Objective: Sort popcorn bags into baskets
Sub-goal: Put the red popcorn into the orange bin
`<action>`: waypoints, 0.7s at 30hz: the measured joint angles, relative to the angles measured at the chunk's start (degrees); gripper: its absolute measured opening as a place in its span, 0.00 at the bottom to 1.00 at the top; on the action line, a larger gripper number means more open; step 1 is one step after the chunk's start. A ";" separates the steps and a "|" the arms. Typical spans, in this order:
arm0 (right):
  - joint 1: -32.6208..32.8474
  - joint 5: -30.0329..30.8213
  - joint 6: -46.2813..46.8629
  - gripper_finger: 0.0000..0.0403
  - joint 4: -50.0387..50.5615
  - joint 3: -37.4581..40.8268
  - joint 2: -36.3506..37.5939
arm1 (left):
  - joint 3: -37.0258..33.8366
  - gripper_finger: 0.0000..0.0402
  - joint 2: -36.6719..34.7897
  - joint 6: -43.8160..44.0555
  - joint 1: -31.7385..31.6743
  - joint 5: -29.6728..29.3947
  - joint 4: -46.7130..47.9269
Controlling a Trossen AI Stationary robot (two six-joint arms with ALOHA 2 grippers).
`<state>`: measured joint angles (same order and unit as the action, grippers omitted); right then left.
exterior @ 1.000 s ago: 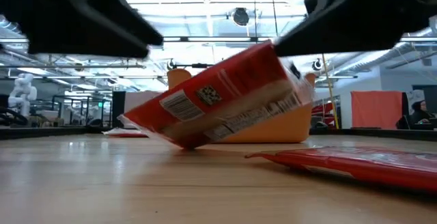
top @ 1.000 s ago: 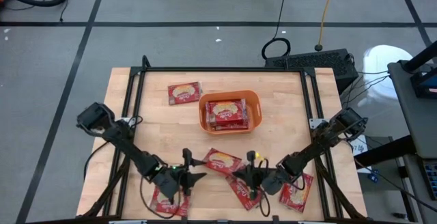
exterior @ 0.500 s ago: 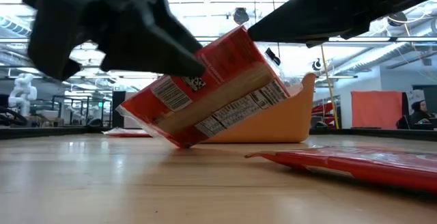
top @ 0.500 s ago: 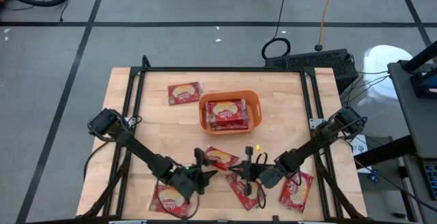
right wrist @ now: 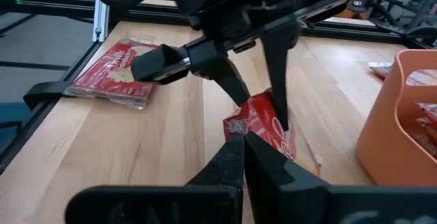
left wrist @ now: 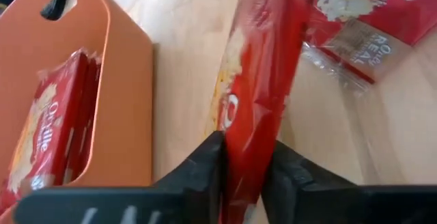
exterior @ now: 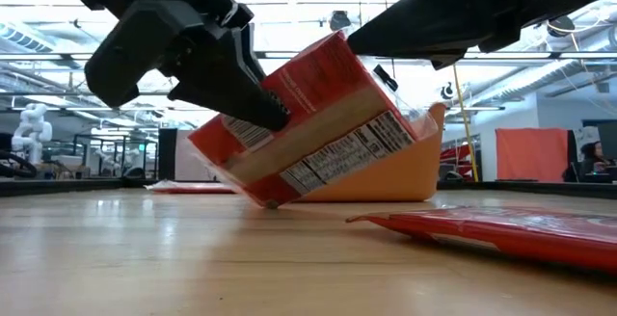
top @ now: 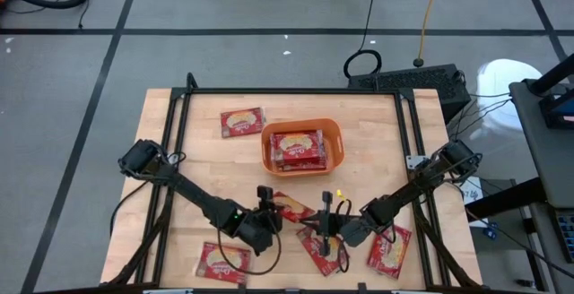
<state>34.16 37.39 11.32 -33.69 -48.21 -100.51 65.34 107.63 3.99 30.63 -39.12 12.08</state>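
Note:
One red popcorn bag (top: 291, 207) stands tilted on the table between my two grippers, a little nearer than the orange basket (top: 334, 133). My right gripper is shut on it and my left gripper is closing on it: my left gripper (left wrist: 249, 145) comes in from the left and my right gripper (right wrist: 244, 142) from the right. In the low view the bag (exterior: 318, 133) leans with its printed back showing. The basket holds stacked popcorn bags (top: 296, 148). My left gripper is closing on the bag's thin edge (left wrist: 254, 121) with its two fingers, slanting down from the table's left side. The bag stands on edge, and its lowest corner (exterior: 270, 200) rests on the table. My right gripper pinches the bag's raised end (right wrist: 240, 125) at its shut fingertips, coming almost level from the table's right. That end is held up off the table, and the bag slopes down away from it.
Loose popcorn bags lie flat at the far left (top: 242, 122), the near left (top: 222, 261), under my right gripper (top: 323, 251) and at the near right (top: 387, 249). Black frame rails (top: 175, 142) run along both table sides.
My left gripper has moved toward the table's right, up to the bag, and is closing on its edge. The bag, held up by my right gripper, has tipped steeper, with its lowest corner staying on the table.

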 joint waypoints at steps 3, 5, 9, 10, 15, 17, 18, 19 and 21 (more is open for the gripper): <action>-0.10 0.06 -0.01 0.00 0.02 0.00 0.04 | 0.00 0.13 0.00 -1.19 -0.01 0.17 -0.07; -0.08 0.21 -0.01 0.00 -0.12 0.00 0.04 | -0.02 0.10 0.00 -1.31 0.01 0.56 -0.16; 0.78 4.92 -0.94 0.04 -3.55 0.00 0.09 | 0.00 0.10 -0.61 -1.15 0.32 1.08 -0.25; 1.21 6.18 -2.04 0.07 -3.83 0.00 0.56 | 0.18 0.10 -0.84 -1.04 0.41 1.20 -0.16; 3.27 13.48 -3.04 0.22 -2.03 -0.02 4.80 | 4.71 0.09 -1.52 -1.34 1.06 2.04 6.63; 4.37 16.50 -3.02 0.27 0.01 -0.02 6.88 | 7.95 0.07 -1.60 -1.36 1.36 2.49 10.50; 5.03 18.06 -3.02 0.30 0.34 -0.02 7.90 | 9.63 0.07 -1.63 -1.36 1.43 2.50 13.09; 5.83 19.80 -3.04 0.32 0.72 -0.02 8.87 | 11.19 0.07 -1.64 -1.37 1.52 2.49 15.38; 7.40 22.66 -3.43 0.35 1.36 -0.02 10.82 | 14.16 0.07 -1.64 -1.42 1.49 2.48 19.13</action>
<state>41.56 60.05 7.89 -32.34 -48.23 -89.69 79.50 106.00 2.57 32.12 -36.63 31.21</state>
